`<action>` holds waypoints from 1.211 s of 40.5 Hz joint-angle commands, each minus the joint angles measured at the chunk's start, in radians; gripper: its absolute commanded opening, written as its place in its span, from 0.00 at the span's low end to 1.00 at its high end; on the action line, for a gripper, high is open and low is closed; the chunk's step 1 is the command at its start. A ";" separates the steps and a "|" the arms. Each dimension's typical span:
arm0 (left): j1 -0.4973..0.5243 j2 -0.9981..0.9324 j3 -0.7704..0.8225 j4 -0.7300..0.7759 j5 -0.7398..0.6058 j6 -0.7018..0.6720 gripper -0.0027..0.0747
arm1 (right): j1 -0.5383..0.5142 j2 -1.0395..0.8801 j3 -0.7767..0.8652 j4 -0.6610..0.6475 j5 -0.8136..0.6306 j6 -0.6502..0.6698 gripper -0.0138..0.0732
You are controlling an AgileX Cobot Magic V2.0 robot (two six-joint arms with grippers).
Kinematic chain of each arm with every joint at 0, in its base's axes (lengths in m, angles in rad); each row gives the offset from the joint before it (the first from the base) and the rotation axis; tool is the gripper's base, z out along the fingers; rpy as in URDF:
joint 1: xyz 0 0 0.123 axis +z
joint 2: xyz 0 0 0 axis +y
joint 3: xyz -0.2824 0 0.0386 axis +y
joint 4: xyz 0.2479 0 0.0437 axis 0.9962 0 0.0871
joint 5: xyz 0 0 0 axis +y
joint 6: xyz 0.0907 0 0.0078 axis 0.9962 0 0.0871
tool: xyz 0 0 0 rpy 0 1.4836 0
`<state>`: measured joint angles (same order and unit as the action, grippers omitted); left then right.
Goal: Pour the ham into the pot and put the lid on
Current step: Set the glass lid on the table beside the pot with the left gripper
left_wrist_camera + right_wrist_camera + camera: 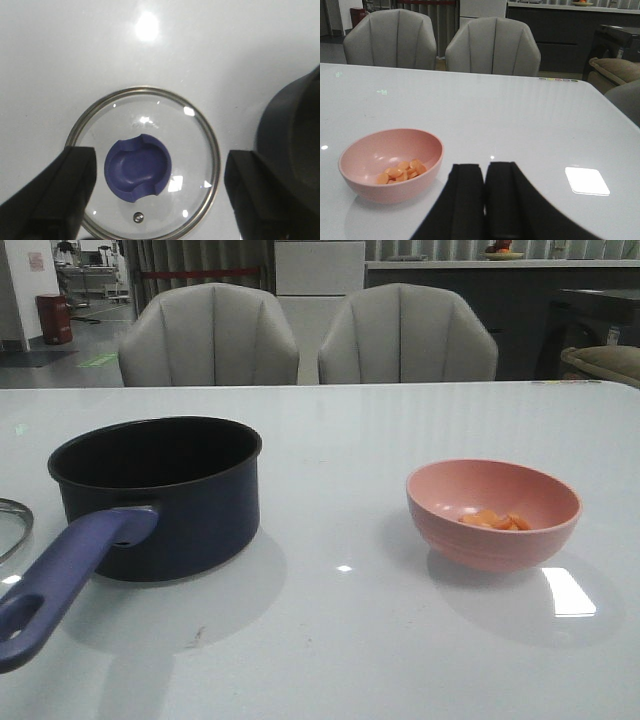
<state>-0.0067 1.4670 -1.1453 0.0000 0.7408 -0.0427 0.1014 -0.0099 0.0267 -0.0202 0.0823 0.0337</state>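
The dark navy pot (165, 495) stands on the table's left side, its purple-blue handle (65, 580) pointing toward the front edge. Orange-pink ham chunks (493, 520) lie inside a pink bowl (492, 512) on the right; the right wrist view shows the ham (400, 171) in the same bowl (391, 165). The glass lid (145, 162) lies flat on the table beside the pot (292, 155), blue knob (138, 167) up; only its rim (12, 525) shows at the front view's left edge. My left gripper (160, 192) hangs open above the lid, fingers either side of the knob. My right gripper (485, 200) is shut and empty, beside the bowl.
Two grey chairs (210, 335) (405, 335) stand behind the table's far edge. A bright light reflection (568, 592) lies on the white tabletop (340, 640) by the bowl.
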 commanded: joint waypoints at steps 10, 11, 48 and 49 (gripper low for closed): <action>-0.040 -0.357 0.186 -0.054 -0.258 0.004 0.75 | -0.006 -0.021 -0.005 -0.015 -0.090 -0.005 0.33; -0.040 -0.388 0.204 -0.060 -0.277 0.004 0.75 | -0.006 -0.021 -0.005 -0.015 -0.090 -0.005 0.33; -0.242 -1.249 0.796 -0.094 -0.686 0.004 0.75 | -0.006 -0.020 -0.005 -0.015 -0.090 -0.005 0.33; -0.247 -1.263 0.798 -0.094 -0.686 0.004 0.75 | -0.006 -0.020 -0.005 -0.015 -0.090 -0.005 0.33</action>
<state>-0.2339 0.2316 -0.3336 -0.0831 0.1450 -0.0381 0.1014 -0.0099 0.0267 -0.0202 0.0823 0.0337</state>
